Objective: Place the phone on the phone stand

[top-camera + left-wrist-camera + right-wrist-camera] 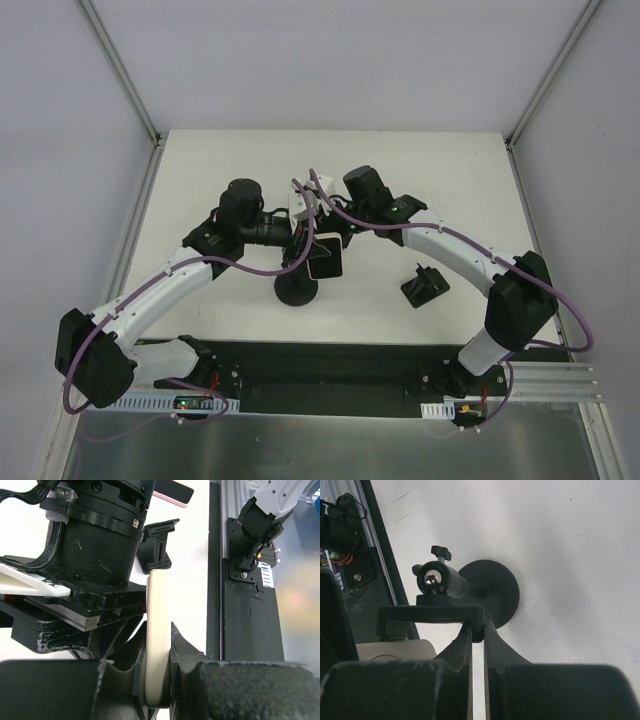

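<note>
1. Leaving open table (240, 170) behind and to both sides of the stand (296, 290); black strip (330, 365) running close in front of its base.
2. Holding the phone (326, 260) high above the stand's base, clamped edge-on between the fingers of the clenching left gripper (158, 645).
3. Pinching the stand's bracket (445, 614) with the right gripper (477, 630), fingers closed on it.
4. Counting two phones, one stand, one loose clamp (425, 285) lying well right of the stand, two arms.

Above the bench (230, 170), phone (327, 262) beside stand (297, 291).
The phone sits between left fingers (186, 655); stand between right fingers (462, 647); loose mount (425, 285) right of them.
</note>
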Motion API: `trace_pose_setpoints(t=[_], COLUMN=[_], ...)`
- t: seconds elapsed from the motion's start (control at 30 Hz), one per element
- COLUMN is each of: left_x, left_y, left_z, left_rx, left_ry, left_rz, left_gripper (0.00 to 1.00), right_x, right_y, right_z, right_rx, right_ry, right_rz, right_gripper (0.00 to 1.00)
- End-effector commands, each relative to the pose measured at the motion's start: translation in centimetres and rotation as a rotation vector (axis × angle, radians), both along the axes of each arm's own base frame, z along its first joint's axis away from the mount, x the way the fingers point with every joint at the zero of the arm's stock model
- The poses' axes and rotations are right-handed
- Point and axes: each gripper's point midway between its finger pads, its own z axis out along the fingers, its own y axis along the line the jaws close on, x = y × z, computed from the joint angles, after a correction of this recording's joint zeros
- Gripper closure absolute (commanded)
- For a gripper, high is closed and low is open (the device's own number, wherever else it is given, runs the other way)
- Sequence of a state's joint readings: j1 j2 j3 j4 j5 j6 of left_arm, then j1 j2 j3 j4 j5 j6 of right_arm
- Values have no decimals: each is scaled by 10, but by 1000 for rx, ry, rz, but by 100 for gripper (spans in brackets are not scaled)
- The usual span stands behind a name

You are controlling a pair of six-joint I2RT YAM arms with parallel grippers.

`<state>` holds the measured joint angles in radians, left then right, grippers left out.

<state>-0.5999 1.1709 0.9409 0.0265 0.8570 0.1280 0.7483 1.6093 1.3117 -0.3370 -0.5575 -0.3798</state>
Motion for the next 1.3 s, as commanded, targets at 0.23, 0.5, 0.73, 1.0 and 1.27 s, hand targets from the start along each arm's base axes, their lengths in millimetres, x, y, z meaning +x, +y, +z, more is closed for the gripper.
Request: trace_pose_setpoints(t=[0.23, 0.5, 0.73, 1.0, 1.27], left_x=[14, 15, 14, 14, 2], left_y=[1, 1, 3, 6, 3], left_z=[43, 31, 23, 15, 8], left_rx=[-101, -78, -64, -40, -41], left_ry=[-131, -86, -82, -54, 2], left_rz=[-87, -111, -99, -87, -169], left_gripper=[100, 100, 100, 100, 100], right_x=[-18, -18, -19, -17, -28], right_y=[7, 5, 0, -5, 3], right_z=[26, 20, 20, 19, 29], right_rx=[97, 93, 112, 108, 172], right_ry=[-27, -17, -5, -17, 21], right_rz=[122, 146, 168, 151, 241], right_gripper=[99, 99, 99, 99, 99])
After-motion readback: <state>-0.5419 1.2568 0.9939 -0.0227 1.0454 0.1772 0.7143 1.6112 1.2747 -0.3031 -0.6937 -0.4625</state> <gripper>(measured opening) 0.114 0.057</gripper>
